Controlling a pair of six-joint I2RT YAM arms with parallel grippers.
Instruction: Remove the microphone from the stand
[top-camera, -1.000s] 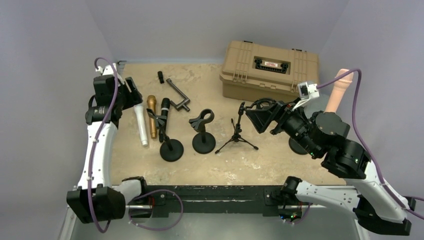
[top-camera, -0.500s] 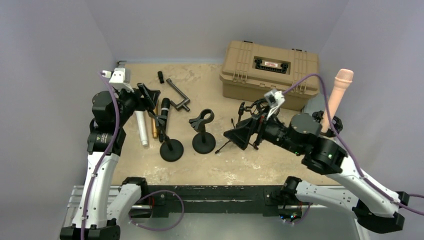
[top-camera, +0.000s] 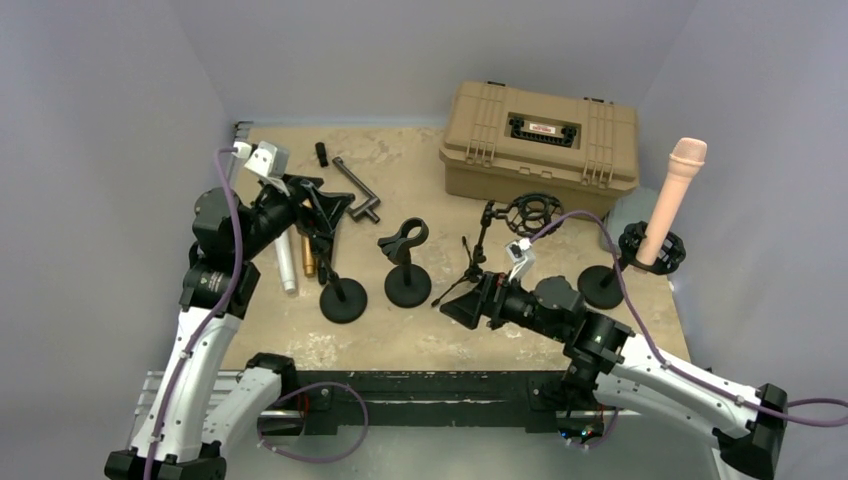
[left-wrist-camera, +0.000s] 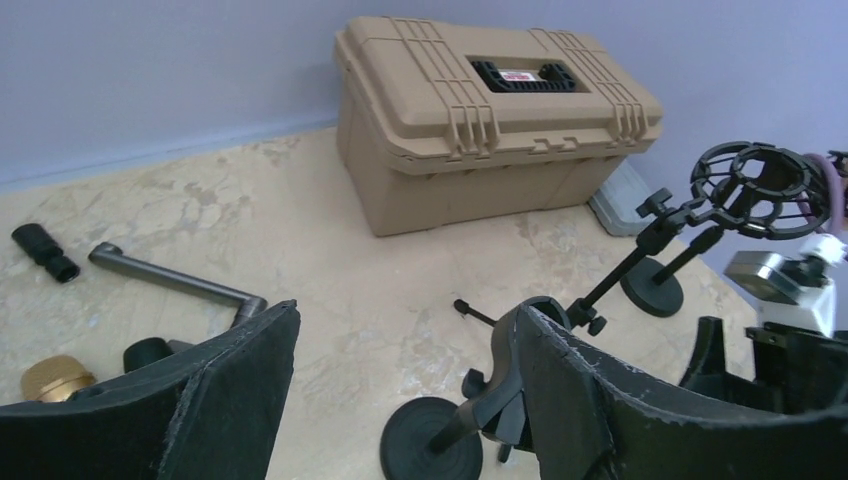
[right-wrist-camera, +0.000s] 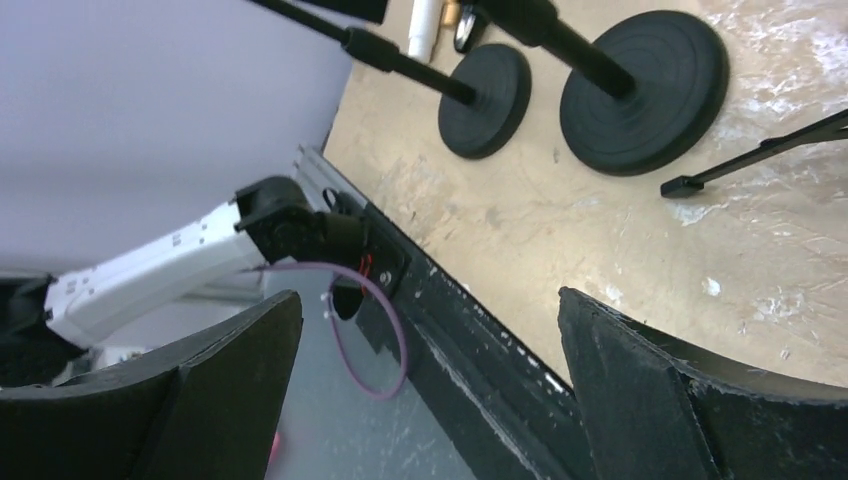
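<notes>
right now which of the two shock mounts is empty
The shock mount on the tripod stand, in front of the tan case, is empty. The other shock mount, on the round-base stand at far right, holds the beige microphone.

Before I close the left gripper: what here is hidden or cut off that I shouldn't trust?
- Top view: the left gripper covers the black microphone's head; contact cannot be judged.
- Left wrist: its finger hides all but the gold microphone's head.
- Right wrist: the upper edge cuts off both stands above their bases.
</notes>
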